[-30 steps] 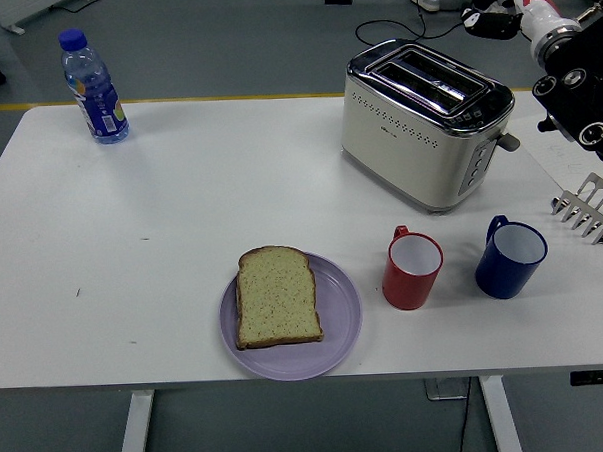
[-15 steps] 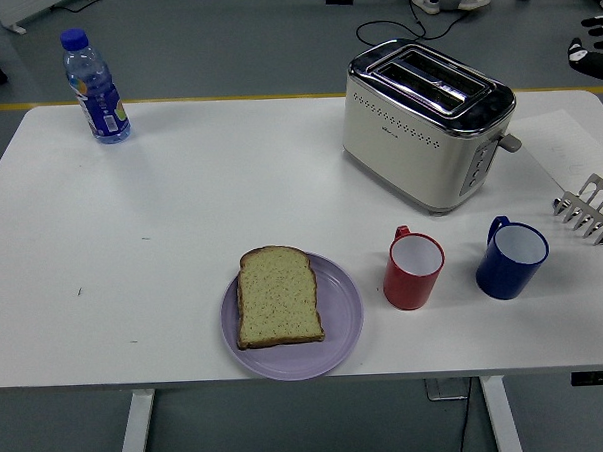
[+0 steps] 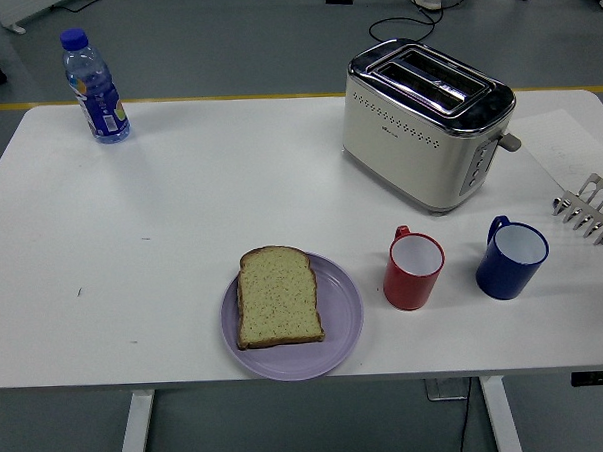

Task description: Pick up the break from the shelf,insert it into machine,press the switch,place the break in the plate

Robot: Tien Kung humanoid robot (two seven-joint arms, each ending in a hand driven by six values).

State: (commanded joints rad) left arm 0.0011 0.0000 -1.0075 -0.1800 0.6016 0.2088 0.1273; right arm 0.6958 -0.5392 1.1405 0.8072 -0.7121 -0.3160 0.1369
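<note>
Neither robot hand is in view, so their fingers cannot be judged. A pale slice of bread (image 3: 277, 296) lies flat on the round lilac plate (image 3: 344, 334) near the table's front edge, which reads as the task's final placement. Behind it, the cream-and-chrome toaster (image 3: 424, 123) stands with empty slots.

One bread slice (image 3: 277, 296), one plate (image 3: 342, 324), one toaster (image 3: 425, 122), two mugs (image 3: 414, 269) (image 3: 511, 258), one bottle (image 3: 94, 87), one rack (image 3: 589, 206).

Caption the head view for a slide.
Bread slice lying on the purple plate, toaster behind two mugs, no robot hands in view.
</note>
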